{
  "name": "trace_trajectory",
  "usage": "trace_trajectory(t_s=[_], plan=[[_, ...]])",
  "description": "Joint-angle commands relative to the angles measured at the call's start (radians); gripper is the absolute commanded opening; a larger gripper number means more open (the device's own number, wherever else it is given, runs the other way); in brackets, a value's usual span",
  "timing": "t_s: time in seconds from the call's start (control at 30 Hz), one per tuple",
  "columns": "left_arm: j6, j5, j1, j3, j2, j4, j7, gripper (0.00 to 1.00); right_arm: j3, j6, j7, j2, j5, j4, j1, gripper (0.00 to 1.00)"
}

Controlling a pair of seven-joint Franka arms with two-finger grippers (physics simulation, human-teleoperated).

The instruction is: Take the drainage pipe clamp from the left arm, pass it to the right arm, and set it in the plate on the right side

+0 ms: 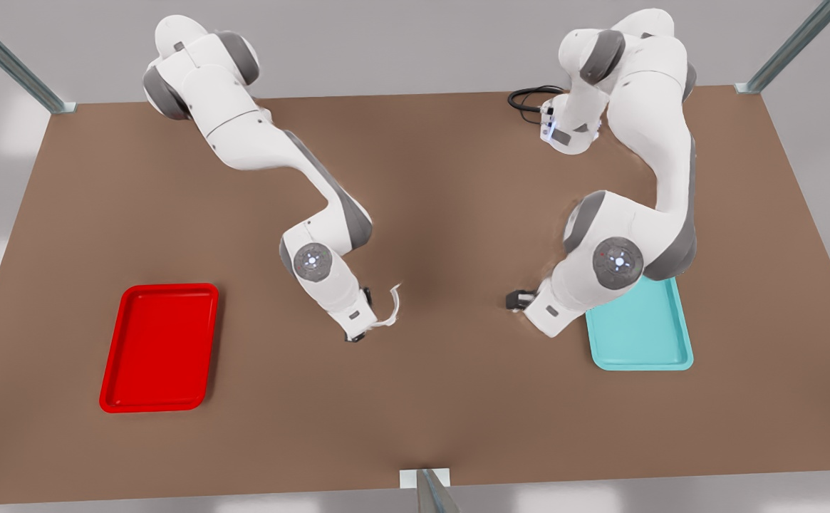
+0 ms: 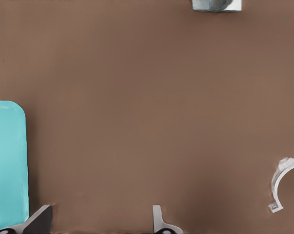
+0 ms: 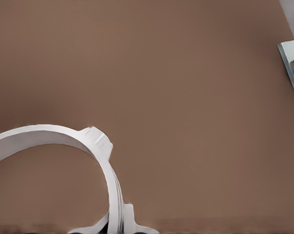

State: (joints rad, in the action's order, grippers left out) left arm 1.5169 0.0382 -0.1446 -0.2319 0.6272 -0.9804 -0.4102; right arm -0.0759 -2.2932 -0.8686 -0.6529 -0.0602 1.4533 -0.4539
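White clamp first: you see the drainage pipe clamp (image 1: 391,308) pinched in the right gripper (image 1: 361,329), the one on the front view's left, near the middle of the brown table (image 1: 429,178). In the right wrist view the half-ring (image 3: 64,146) arcs away from the fingertips (image 3: 130,222), which are closed on one end of the strip; its free tabbed end hangs clear of the tabletop. That arm reaches out from its base with the elbow bent, its wrist angled down toward the table.

You find the left gripper (image 1: 516,301) on the front view's right, low over the table, just beside the teal tray (image 1: 642,349) and well apart from the clamp. Its arm folds over the tray's far side. In the left wrist view its fingers (image 2: 159,222) stand wide apart with nothing between them, and the clamp (image 2: 282,183) shows farther off.

You see the red plate (image 1: 159,347) lying flat at the front view's left, with nothing in it. Nothing lies on the visible part of the teal tray either.
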Motion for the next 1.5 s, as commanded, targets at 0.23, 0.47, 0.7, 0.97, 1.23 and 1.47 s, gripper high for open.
trace_trajectory(t_s=[0.23,0.47,0.7,0.97,1.23,1.47], plan=[[-0.067,-0.021,0.154,0.029,-0.343,-0.425,0.134,1.0,0.102,-0.025,-0.308,0.038,0.105,0.059,0.351,0.21],[-0.066,-0.031,0.18,0.029,-0.342,-0.425,0.136,1.0,0.108,-0.29,-0.426,0.032,0.131,0.222,0.528,0.21],[-0.061,-0.044,0.177,0.028,-0.345,-0.425,0.128,1.0,0.103,-0.44,-0.428,-0.019,0.128,0.272,0.647,0.21],[-0.064,-0.041,0.174,0.026,-0.348,-0.425,0.126,1.0,0.09,-0.431,-0.421,-0.02,0.115,0.274,0.644,1.0],[-0.076,-0.044,0.181,0.026,-0.345,-0.425,0.133,1.0,0.062,0.627,0.346,-0.004,0.109,-0.125,0.492,1.0],[-0.087,-0.044,0.18,0.026,-0.35,-0.425,0.137,1.0,0.053,1.175,1.017,0.261,0.22,-0.412,0.365,1.0]])
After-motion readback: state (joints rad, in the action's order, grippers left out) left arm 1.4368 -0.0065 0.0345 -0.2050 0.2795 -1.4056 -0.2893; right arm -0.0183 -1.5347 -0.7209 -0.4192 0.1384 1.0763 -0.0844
